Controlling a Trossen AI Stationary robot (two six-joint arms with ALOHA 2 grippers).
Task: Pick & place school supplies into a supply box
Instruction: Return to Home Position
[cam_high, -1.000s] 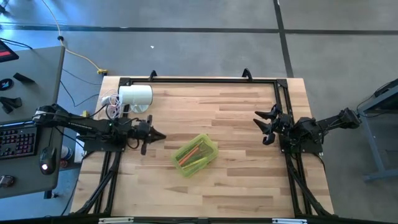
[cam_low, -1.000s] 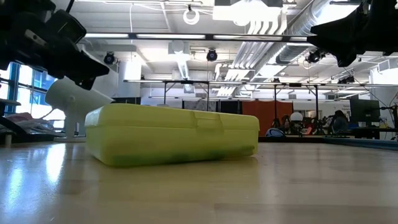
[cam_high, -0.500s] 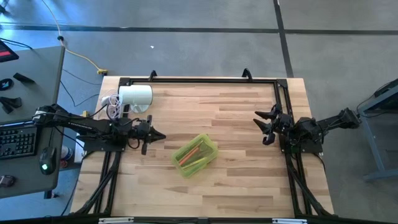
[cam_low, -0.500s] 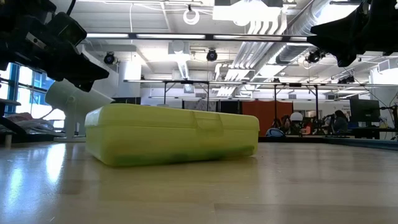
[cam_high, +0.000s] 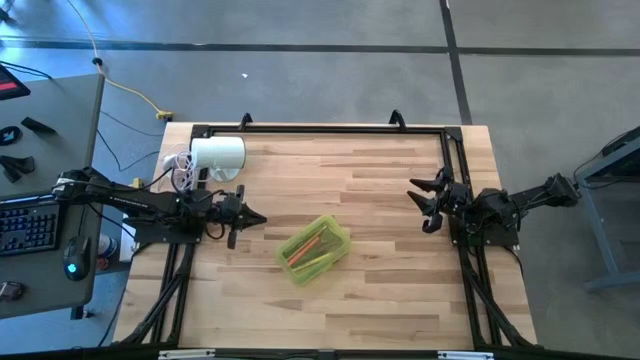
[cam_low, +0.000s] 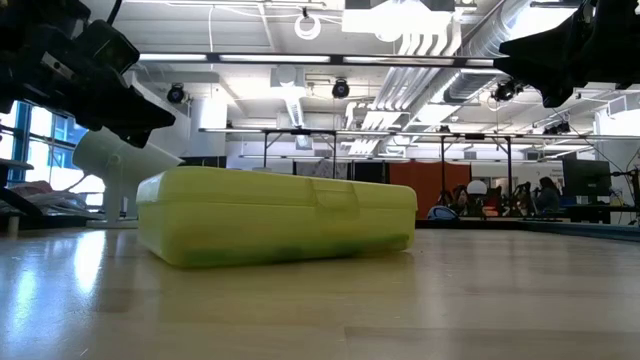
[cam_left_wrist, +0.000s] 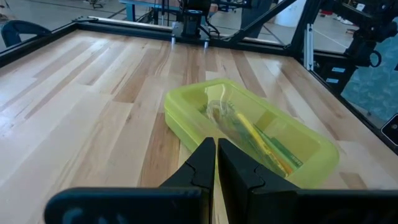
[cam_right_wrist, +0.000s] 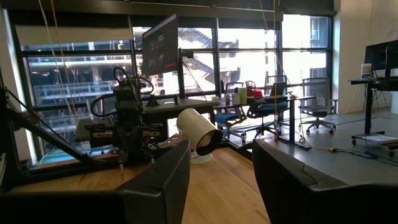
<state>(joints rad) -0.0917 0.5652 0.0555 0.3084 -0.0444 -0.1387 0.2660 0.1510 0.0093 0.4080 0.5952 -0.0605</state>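
The supply box (cam_high: 314, 250) is a translucent yellow-green box with no lid over it, resting flat on the table's middle; the low view shows the box (cam_low: 276, 215) from the side. Orange, yellow and green pens lie in the open box. My left gripper (cam_high: 260, 219) hovers shut, above the table, to the left of the box; in its wrist view the gripper (cam_left_wrist: 216, 149) points at it. My right gripper (cam_high: 414, 207) is open near the table's right edge, far from the box; its fingers (cam_right_wrist: 171, 174) show in the right wrist view.
A white cylinder (cam_high: 217, 156) with cables stands at the table's far left corner. A black frame (cam_high: 320, 129) runs along the far and side edges. Bare wood lies around the box. A desk with a keyboard (cam_high: 28, 228) stands left of the table.
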